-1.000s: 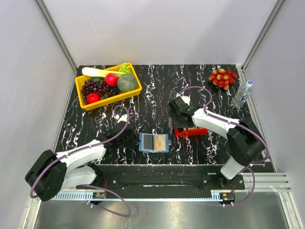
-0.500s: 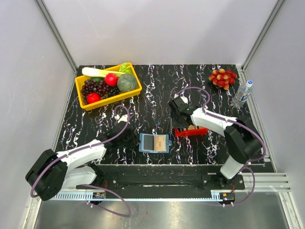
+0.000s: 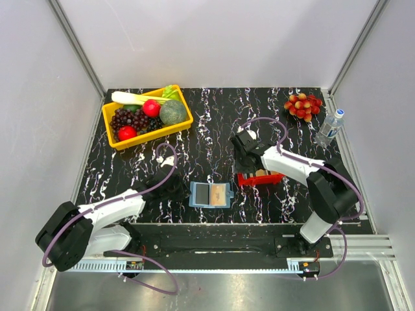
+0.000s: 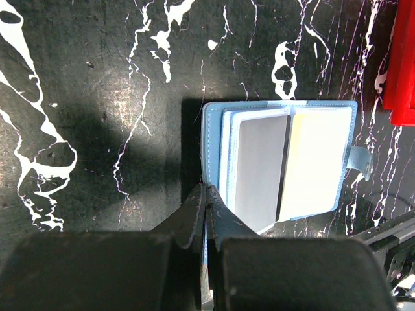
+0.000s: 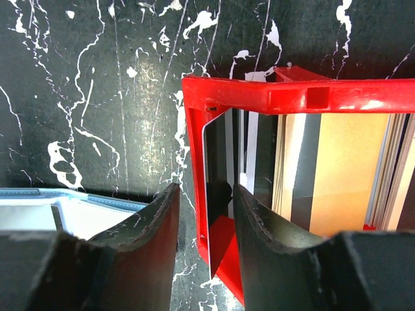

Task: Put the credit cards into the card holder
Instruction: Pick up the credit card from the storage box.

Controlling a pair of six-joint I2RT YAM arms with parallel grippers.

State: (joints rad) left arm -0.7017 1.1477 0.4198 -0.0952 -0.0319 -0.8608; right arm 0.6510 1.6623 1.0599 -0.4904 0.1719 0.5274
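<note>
Here one card holder (image 3: 211,194) shows two cards (image 4: 259,165) near one tray (image 5: 285,96).

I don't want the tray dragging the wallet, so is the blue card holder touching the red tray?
Apart. The left wrist view shows a strip of bare black table between the card holder and the red tray.

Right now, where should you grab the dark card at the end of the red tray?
Probably by its top edge, coming straight down from above. The dark grey card stands on edge at the end of the red tray, between the tray wall and other cards, so only that upper edge looks free to pinch across its flat faces.
</note>
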